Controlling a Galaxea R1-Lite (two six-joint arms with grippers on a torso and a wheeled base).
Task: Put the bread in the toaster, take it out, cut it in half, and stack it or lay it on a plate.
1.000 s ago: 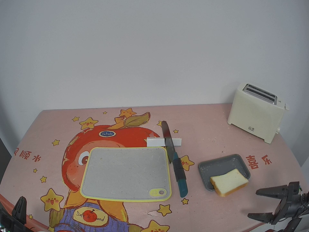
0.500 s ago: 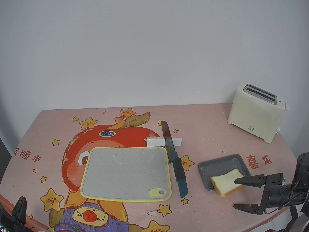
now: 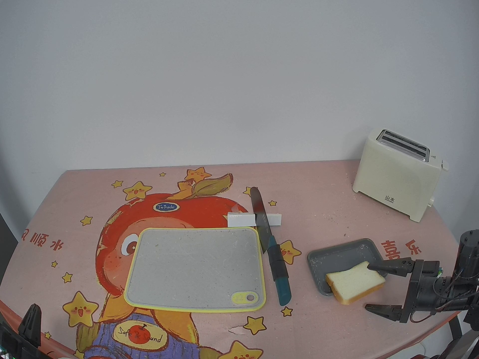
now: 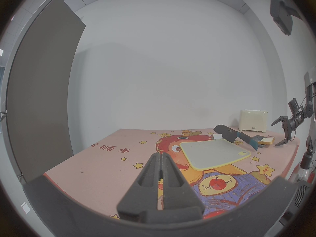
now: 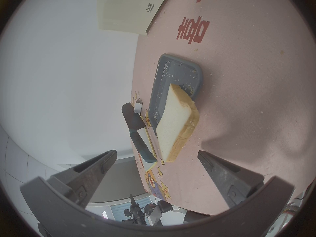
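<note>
Right gripper (image 3: 368, 286) is held wide open at the bread (image 3: 355, 281); no contact is seen.
Bread is laid partly on the grey plate (image 3: 339, 254), at 4 o'clock on the table (image 3: 324, 205); the toaster (image 3: 396, 173) is set at 2 o'clock, well apart; the knife (image 3: 272, 248) is laid at the cutting board's (image 3: 194, 268) 3 o'clock; left gripper (image 4: 161, 168) fingers are pressed together, at 7 o'clock.

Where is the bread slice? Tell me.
In the head view the bread slice lies on the right of the table, propped across the near edge of the grey tray, between the knife and the open right gripper.
</note>
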